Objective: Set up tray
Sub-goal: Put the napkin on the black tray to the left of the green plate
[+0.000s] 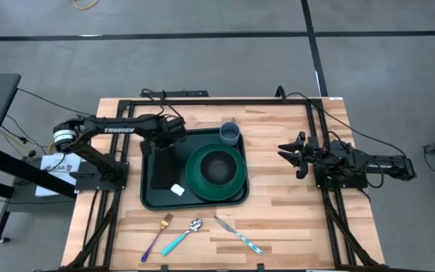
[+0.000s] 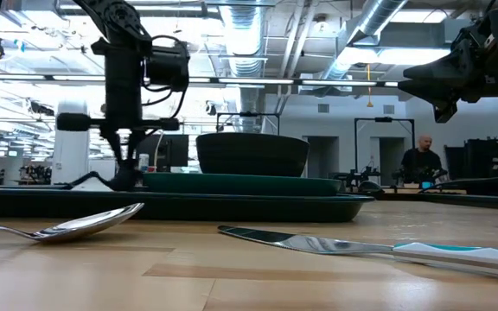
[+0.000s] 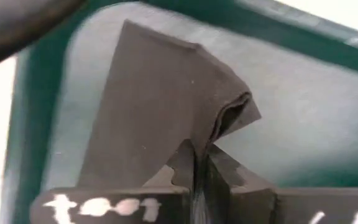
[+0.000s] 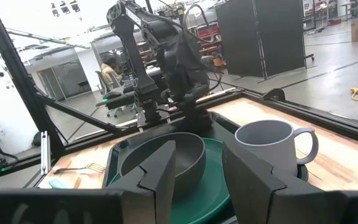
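**Left end effector pinching black cloth over the tray**

At the middle of the desk (image 1: 293,219) the dark green tray (image 1: 148,198) is seen lying flat, directly beneath the left end effector (image 1: 166,145). That end effector is lowered over the tray's left part, and its fingers (image 3: 219,171) are pressed together on a raised fold of a black cloth (image 3: 160,106), which is pinched between them while the rest of the cloth is spread on the tray floor. Beside this end effector, toward the tray's middle, a round green plate (image 1: 236,181) is set in the tray, and a dark bowl (image 1: 217,168) is placed on the plate. A grey mug (image 1: 229,134) is stood at the tray's far edge, near the plate. A small white object (image 1: 177,190) is seen on the tray just beside the cloth's near end.

Well apart from the tray, over the bare right side of the desk, the right end effector (image 1: 291,153) is held raised, with its fingers (image 4: 160,168) spread and nothing between them.

On the desk in front of the tray, a fork (image 1: 157,234), a spoon (image 1: 183,236) and a knife (image 1: 238,234) are laid side by side.
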Controlling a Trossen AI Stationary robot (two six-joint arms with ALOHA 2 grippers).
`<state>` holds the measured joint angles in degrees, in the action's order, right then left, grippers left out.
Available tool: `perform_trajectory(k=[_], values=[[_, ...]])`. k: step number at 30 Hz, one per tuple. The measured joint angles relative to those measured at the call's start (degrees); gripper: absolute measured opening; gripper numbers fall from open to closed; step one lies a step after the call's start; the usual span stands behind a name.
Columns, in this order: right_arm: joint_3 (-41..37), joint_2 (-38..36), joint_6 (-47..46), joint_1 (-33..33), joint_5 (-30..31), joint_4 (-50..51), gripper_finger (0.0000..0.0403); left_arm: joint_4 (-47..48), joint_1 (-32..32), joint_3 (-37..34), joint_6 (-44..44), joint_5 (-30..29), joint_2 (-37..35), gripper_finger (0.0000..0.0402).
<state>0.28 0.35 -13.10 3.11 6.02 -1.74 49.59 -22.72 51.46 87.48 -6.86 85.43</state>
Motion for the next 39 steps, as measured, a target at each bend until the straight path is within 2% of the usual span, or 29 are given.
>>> perform_trajectory(k=[8,20,39], values=[[0.0,0.0,0.0,0.0,0.0,0.0,0.0123,-1.5,2.5,-2.7,-0.7,1.6,0.0,0.0000],[0.0,0.0,0.0,0.0,0.0,0.0,0.0123,-6.2,2.7,-4.0,-4.0,0.1,0.0,0.0003],[0.0,0.0,0.0,0.0,0.0,0.0,0.0123,-7.5,2.6,-4.0,-6.9,0.0,0.0,0.0096]])
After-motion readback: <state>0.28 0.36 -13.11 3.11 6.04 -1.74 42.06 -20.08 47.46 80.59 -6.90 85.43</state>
